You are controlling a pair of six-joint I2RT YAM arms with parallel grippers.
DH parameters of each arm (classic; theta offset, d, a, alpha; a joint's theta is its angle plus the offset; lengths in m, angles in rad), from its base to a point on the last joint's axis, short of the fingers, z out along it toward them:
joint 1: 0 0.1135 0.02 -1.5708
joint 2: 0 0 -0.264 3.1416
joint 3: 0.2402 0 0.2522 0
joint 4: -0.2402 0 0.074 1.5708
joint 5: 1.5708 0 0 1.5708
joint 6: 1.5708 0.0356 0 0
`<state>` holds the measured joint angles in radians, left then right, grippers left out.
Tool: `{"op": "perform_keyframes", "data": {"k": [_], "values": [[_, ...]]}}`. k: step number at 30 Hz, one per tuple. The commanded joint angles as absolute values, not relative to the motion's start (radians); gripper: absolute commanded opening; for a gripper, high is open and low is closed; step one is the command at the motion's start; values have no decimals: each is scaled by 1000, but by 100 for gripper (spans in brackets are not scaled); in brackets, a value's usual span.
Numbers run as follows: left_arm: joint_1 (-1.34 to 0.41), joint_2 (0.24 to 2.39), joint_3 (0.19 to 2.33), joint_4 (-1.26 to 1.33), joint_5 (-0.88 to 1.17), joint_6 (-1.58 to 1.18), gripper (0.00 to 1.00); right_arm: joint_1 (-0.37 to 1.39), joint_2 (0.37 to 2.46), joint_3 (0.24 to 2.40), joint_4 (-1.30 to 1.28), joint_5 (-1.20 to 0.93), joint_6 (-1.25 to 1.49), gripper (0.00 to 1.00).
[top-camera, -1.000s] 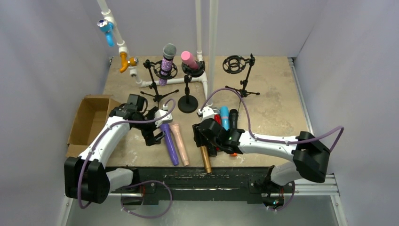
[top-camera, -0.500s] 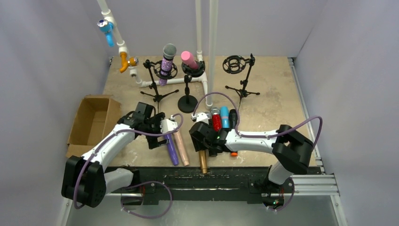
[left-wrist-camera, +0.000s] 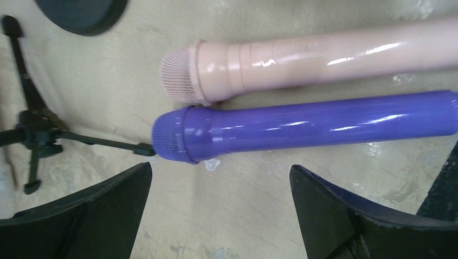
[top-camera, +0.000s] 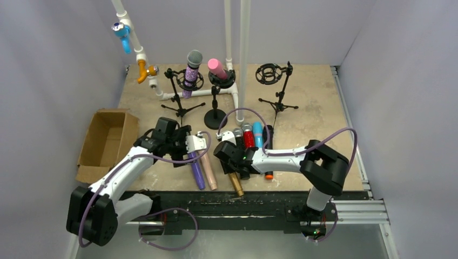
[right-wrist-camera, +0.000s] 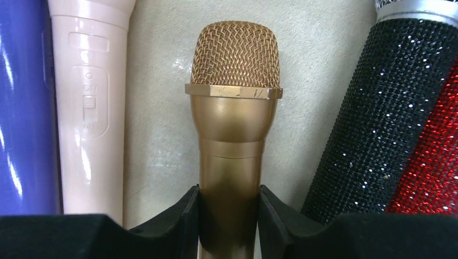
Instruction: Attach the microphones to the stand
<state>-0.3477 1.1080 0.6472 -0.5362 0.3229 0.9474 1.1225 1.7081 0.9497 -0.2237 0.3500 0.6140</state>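
The tan table (top-camera: 313, 91) carries everything. The left arm (top-camera: 121, 170) rises from its base and reaches forward and inward, wrist tipped down. The right arm (top-camera: 281, 156) folds at the elbow and stretches its forearm low across the table toward the centre. A cardboard box (top-camera: 102, 143) sits outside the left arm. Well beyond both sets of jaws, a tripod stand (top-camera: 178, 105) holds the purple glitter microphone (top-camera: 190, 70), and a round-base stand (top-camera: 216, 116) holds the pink microphone (top-camera: 217, 68). A third stand (top-camera: 273, 75) carries a ring mount. The left gripper (left-wrist-camera: 221, 178) hangs with its jaws spread wide and nothing between them. The purple microphone (left-wrist-camera: 324, 121) lies crosswise just past its fingertips, and the peach microphone (left-wrist-camera: 324, 54) lies beside that one, farther out. The right gripper (right-wrist-camera: 229, 194) is clenched on the gold microphone (right-wrist-camera: 233, 108). Both fingers (right-wrist-camera: 186, 216) press the handle below the mesh head, and the microphone lies on the table. The black glitter microphone (right-wrist-camera: 372, 108) lies right of those jaws, and the red glitter microphone (right-wrist-camera: 432, 162) lies beyond it.
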Motion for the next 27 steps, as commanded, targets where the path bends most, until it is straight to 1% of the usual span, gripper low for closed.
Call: {"op": "perform_keyframes", "data": {"k": [1,4,7,9,11,13,17,21,27], "values": [[-351,1042,818,-672,415,857,100,1132,1589,985,-214,393,610,30],[-351,1022,925,-805,498,807,100,1132,1461,1002,-218,401,588,27],[-351,1011,1038,-963,626,790,100,1146,1329,998,-185,428,556,22],[-351,997,1115,-1027,705,756,100,1188,1226,972,-116,517,516,20],[-351,975,1163,-1047,777,699,100,1226,1139,935,8,558,439,20],[-351,974,1219,-1054,844,617,100,1245,1094,923,115,580,389,18],[-351,965,1279,-1007,946,418,100,1290,1120,1000,272,590,309,14],[-351,954,1320,-944,973,215,100,1323,1211,1096,429,599,245,13],[-350,933,1329,-882,1027,31,100,1353,1301,1177,599,637,146,11]]}}
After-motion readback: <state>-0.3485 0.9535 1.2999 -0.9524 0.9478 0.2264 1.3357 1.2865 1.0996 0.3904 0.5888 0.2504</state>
